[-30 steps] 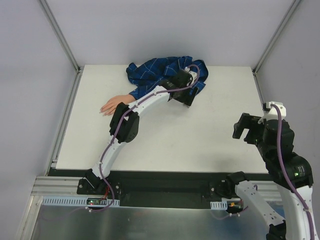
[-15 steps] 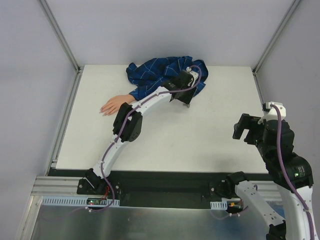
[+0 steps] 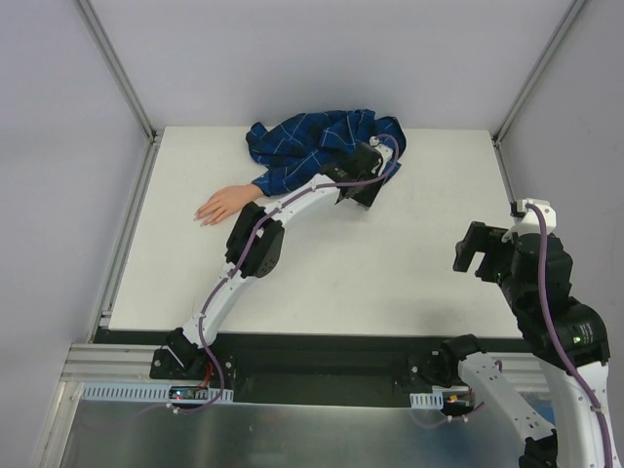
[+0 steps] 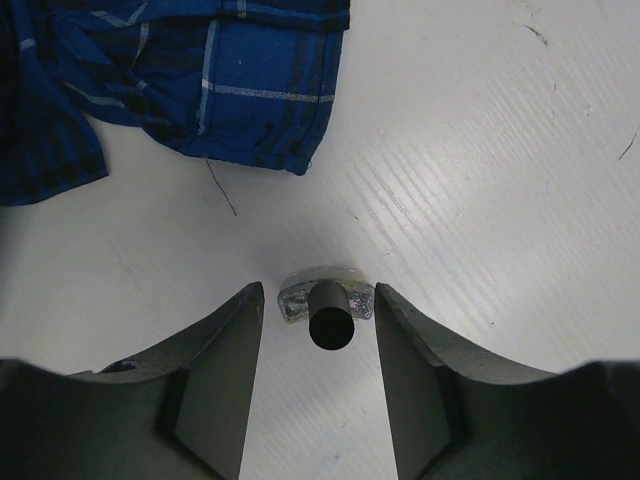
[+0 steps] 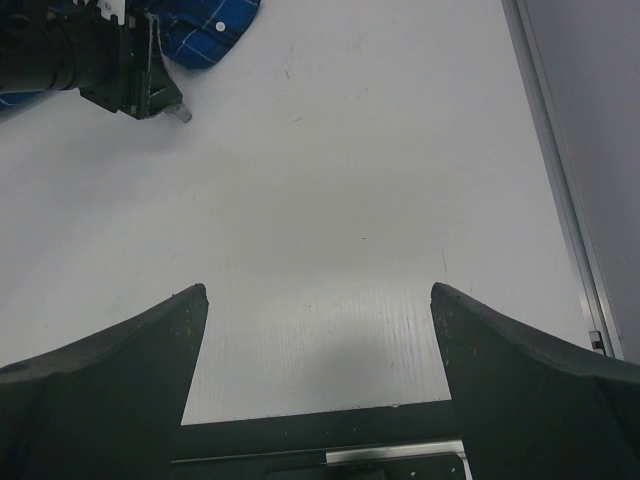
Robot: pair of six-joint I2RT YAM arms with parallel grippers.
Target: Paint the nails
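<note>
The peach dummy hand (image 3: 222,205) lies palm down at the table's far left, and its blue checked sleeve (image 3: 312,146) is bunched behind it. Its nails are too small to make out. My left gripper (image 3: 364,192) is open just in front of the sleeve's right end. In the left wrist view its fingers (image 4: 225,370) stand on either side of a small glittery bottle with a dark cap (image 4: 331,318), which stands on the table, without touching it. The sleeve's edge (image 4: 240,90) lies beyond. My right gripper (image 5: 318,290) is open and empty, held above the table's near right part (image 3: 478,252).
The white table (image 3: 409,263) ends at a metal rail on the right (image 5: 560,200) and a dark front edge (image 5: 320,440). Grey walls enclose it. The left arm's wrist (image 5: 110,60) shows at the top left of the right wrist view.
My left arm has reached slightly further right and down, shifting its gripper beside the sleeve. The right arm has not moved.
</note>
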